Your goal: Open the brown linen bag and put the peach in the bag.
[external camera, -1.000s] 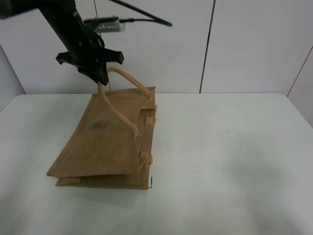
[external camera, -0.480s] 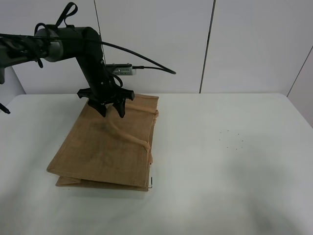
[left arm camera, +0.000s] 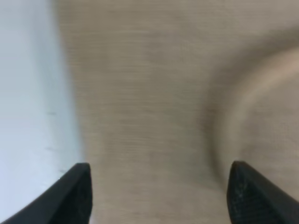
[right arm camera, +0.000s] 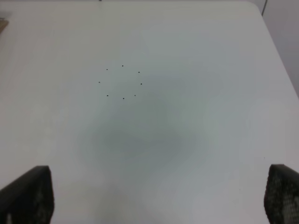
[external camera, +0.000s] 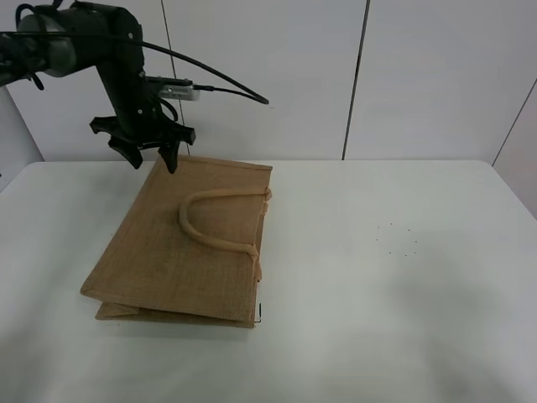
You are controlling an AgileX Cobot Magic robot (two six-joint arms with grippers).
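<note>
Currently the tan coarse-woven brown linen bag (external camera: 180,248) lies flat and closed on the white bench (external camera: 377,277), one pale loop handle (external camera: 214,220) flopped across it; your left end effector (external camera: 149,156) hovers spread apart above its far edge, gripping nothing; the right end effector (right arm camera: 154,198) is likewise apart over bare bench; no peach is visible; expect a one-sided lift to drag the whole bag rather than part its mouth.

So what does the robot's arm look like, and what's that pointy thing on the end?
The arm is black and tube-shaped, with black cables looping off it and a small silvery box fixed near the wrist. The left tool is black too, with two pointed fingers spreading like a claw. Of the right tool, only two dark, rough-textured fingertips show.
</note>
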